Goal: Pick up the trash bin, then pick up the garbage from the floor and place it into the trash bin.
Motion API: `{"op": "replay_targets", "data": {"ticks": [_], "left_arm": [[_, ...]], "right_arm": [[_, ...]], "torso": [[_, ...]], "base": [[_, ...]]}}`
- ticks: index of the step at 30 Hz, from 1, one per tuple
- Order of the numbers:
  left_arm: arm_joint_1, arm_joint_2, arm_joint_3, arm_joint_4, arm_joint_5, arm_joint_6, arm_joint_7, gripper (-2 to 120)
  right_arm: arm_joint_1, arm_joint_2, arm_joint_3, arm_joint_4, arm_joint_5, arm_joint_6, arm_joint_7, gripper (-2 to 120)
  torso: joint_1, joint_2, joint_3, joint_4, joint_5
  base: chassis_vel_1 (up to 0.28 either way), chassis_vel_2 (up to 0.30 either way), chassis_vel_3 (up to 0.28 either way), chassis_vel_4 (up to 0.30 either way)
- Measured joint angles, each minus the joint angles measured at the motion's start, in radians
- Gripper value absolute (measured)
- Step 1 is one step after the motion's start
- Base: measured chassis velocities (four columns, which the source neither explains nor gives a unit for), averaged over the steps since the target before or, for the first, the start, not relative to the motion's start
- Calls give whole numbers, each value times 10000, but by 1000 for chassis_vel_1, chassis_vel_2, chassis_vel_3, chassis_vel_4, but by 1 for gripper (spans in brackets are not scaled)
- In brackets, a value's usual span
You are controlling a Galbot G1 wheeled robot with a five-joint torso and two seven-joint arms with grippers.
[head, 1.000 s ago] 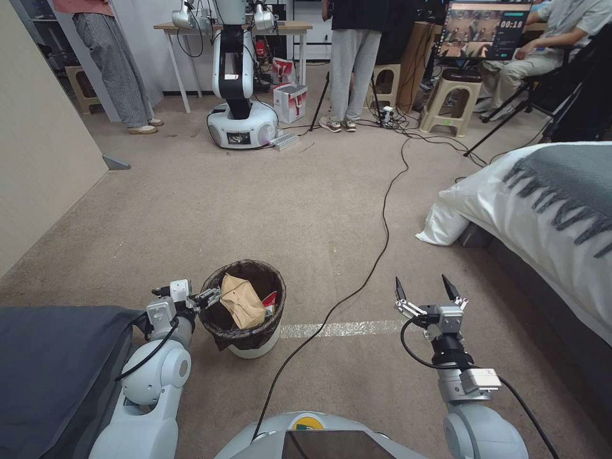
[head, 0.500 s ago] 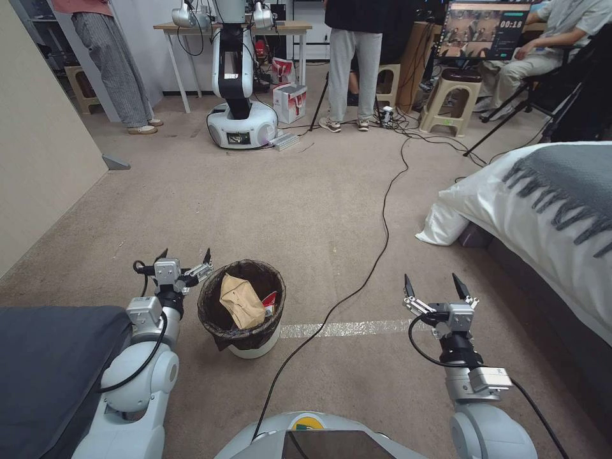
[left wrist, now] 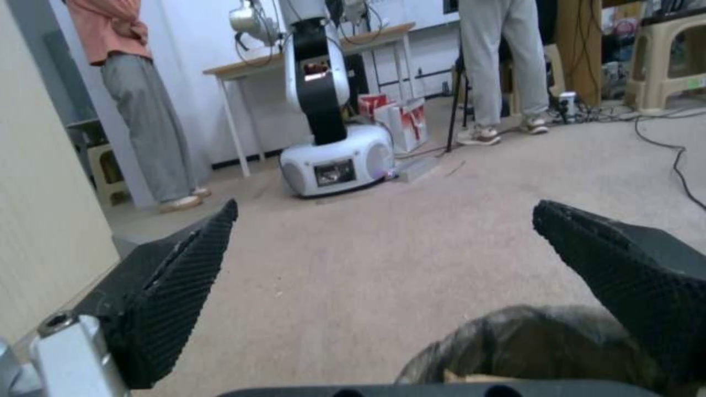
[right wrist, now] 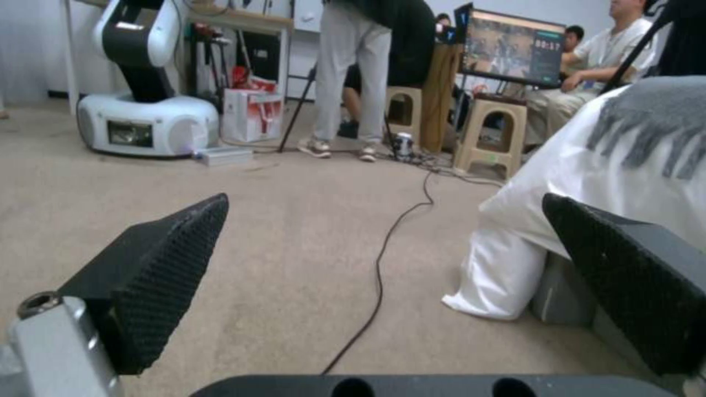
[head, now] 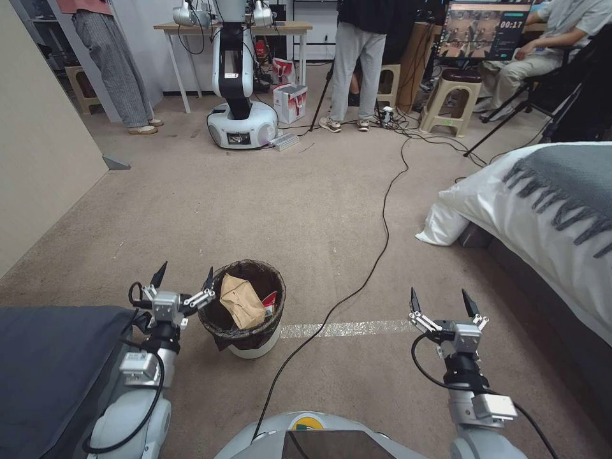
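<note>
I see the trash bin [head: 245, 308] standing on the carpet [head: 280, 204], crumpled brown paper bag [head: 241, 299] inside. My left gripper [head: 183, 278] sits just beside the bin's left rim, fingers spread wide, holding nothing. My right gripper [head: 442, 301] hovers well apart to the right, equally wide open and empty.

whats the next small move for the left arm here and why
Probably ease the left pincer sideways toward the trash bin so one finger goes inside the rim and one outside, then close. It is open beside the bin, gripping nothing; the bin stands on the carpet with a brown paper bag inside. The right pincer hangs open, apart.
</note>
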Motion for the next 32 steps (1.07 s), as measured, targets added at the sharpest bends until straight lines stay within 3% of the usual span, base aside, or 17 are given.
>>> {"op": "replay_targets", "data": {"ticks": [9, 32], "left_arm": [[556, -44, 296, 109, -13, -652, -382, 100], [526, -41, 307, 112, -53, -599, -409, 100]], "right_arm": [[-254, 128, -52, -77, 8, 437, 293, 100], [-241, 132, -64, -66, -2, 423, 306, 100]], "torso": [[0, 0, 0, 1, 0], [0, 0, 1, 1, 0]], "base": [[0, 0, 0, 0], [0, 0, 0, 0]]}}
